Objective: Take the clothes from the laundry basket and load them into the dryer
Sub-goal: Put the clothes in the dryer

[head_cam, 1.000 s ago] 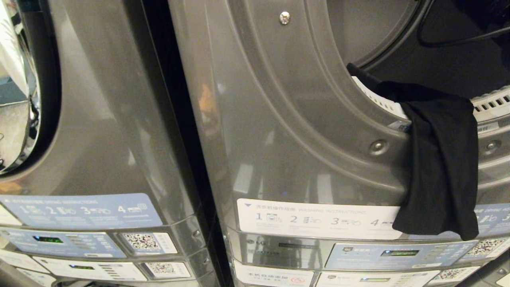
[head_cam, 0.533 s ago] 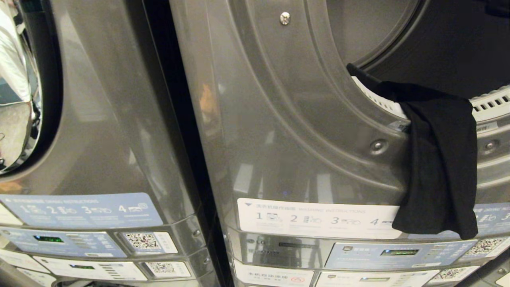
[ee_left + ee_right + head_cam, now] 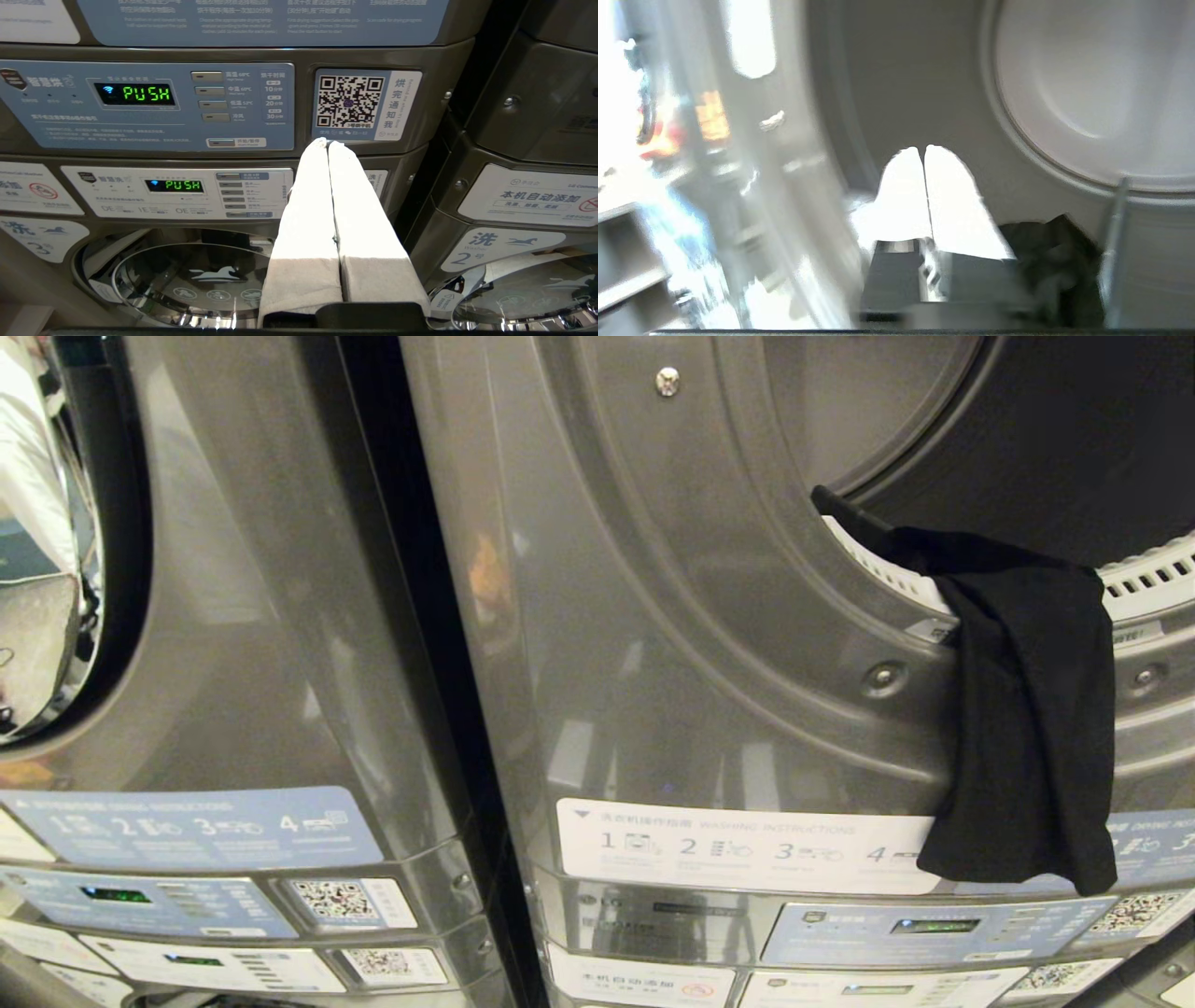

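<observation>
A black garment (image 3: 1027, 709) hangs over the lower rim of the dryer's open mouth (image 3: 1027, 429), one half inside and the other half down the grey front. The right wrist view is blurred; my right gripper (image 3: 923, 148) has its white fingers pressed together with nothing between them, and dark cloth (image 3: 1055, 261) lies beside its base. My right arm is outside the head view. My left gripper (image 3: 327, 142) is shut and empty, parked in front of the control panels lower down. The laundry basket is out of view.
A second grey machine (image 3: 233, 616) stands to the left, its door edge (image 3: 37, 569) at the far left. Control panels with lit displays (image 3: 934, 929) run below the dryer. Round glass washer doors (image 3: 196, 280) sit under the panels.
The dark arm and cable seen inside the dryer mouth at the upper right have withdrawn out of the head view. The black garment stays draped over the rim.
</observation>
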